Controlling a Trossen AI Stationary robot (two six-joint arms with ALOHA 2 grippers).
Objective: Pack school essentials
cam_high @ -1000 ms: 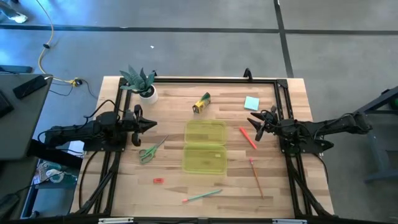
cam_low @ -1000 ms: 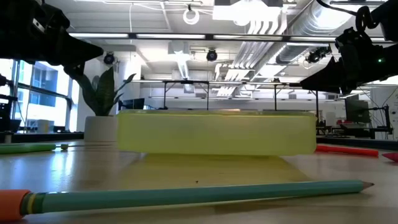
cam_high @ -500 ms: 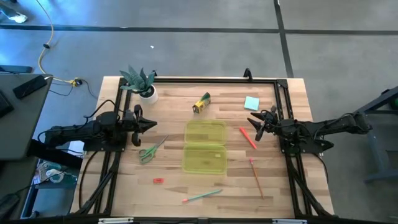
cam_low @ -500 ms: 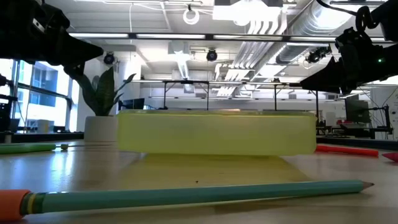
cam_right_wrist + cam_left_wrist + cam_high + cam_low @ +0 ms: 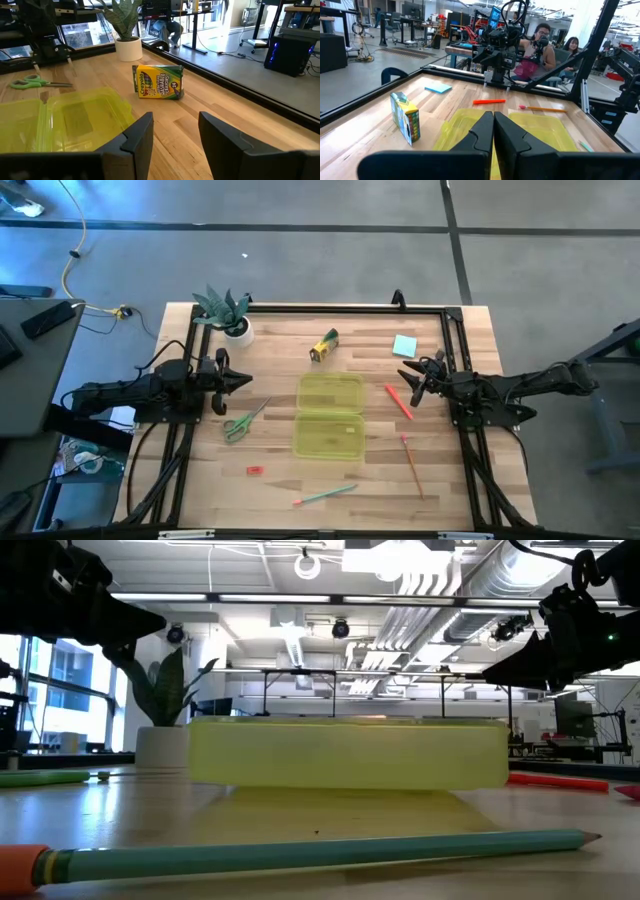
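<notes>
The stationery lies loose on the wooden table. In the high view I see the green-handled scissors (image 5: 240, 423), the crayon box (image 5: 324, 345), the teal notepad (image 5: 404, 345), a red pen (image 5: 398, 400), an orange pencil (image 5: 412, 465), a green pencil (image 5: 325, 495) and a tiny red eraser (image 5: 254, 470). My left gripper (image 5: 243, 380) hovers shut at the table's left side, above the scissors (image 5: 35, 82). My right gripper (image 5: 405, 377) hovers open at the right side, near the red pen (image 5: 489, 101). The crayon box (image 5: 159, 81) stands on a long edge.
An open translucent yellow-green case (image 5: 330, 416) lies flat at the table's middle. A potted plant (image 5: 228, 312) stands at the far left corner. A black frame (image 5: 320, 308) runs along the table's edges. People sit beyond the right edge in the left wrist view.
</notes>
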